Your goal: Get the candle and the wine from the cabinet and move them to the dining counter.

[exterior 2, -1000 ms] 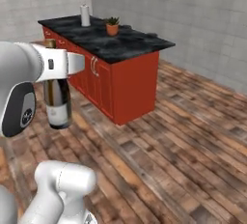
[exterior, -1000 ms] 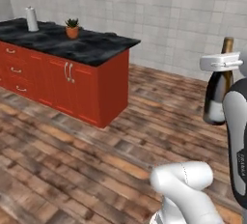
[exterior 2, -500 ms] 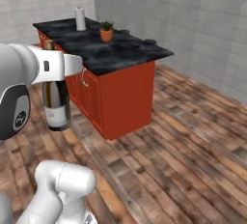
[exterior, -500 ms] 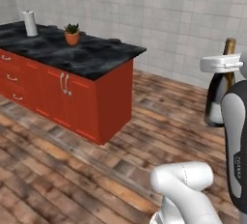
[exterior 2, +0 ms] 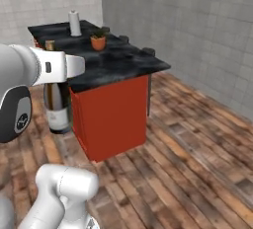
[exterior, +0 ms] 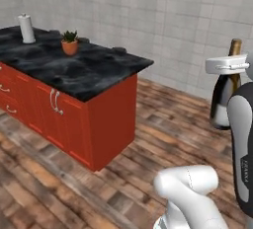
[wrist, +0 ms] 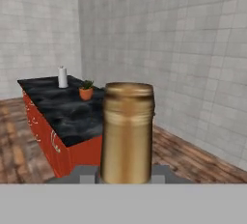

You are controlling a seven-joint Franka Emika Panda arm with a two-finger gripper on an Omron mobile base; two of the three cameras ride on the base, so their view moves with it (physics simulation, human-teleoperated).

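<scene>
The wine (exterior: 223, 99) is a dark bottle with a gold-foil neck and a pale label, hanging upright in the air above the wooden floor. My gripper (exterior: 232, 65) is shut on its neck, seen from the other side as the gripper (exterior 2: 52, 67) over the bottle (exterior 2: 57, 112). In the hand view the gold neck (wrist: 128, 131) stands right in front of the camera between the fingertips (wrist: 161, 172). The dining counter (exterior: 74, 72), black marble on a red panelled base, lies ahead and to the left, also visible as the counter (exterior 2: 118, 62). The candle and the cabinet are out of view.
A white paper-towel roll (exterior: 26, 28) and a small potted plant (exterior: 69, 43) stand on the counter's far part. Dark round stool tops (exterior 2: 148, 51) peek up behind its far edge. Wooden floor (exterior: 163, 124) and a grey tiled wall (exterior: 173, 20) lie to the right.
The whole scene has shifted, so the base has moved: the counter's end now looks nearer and more central. The bottle stays held in the same place relative to the arm.
</scene>
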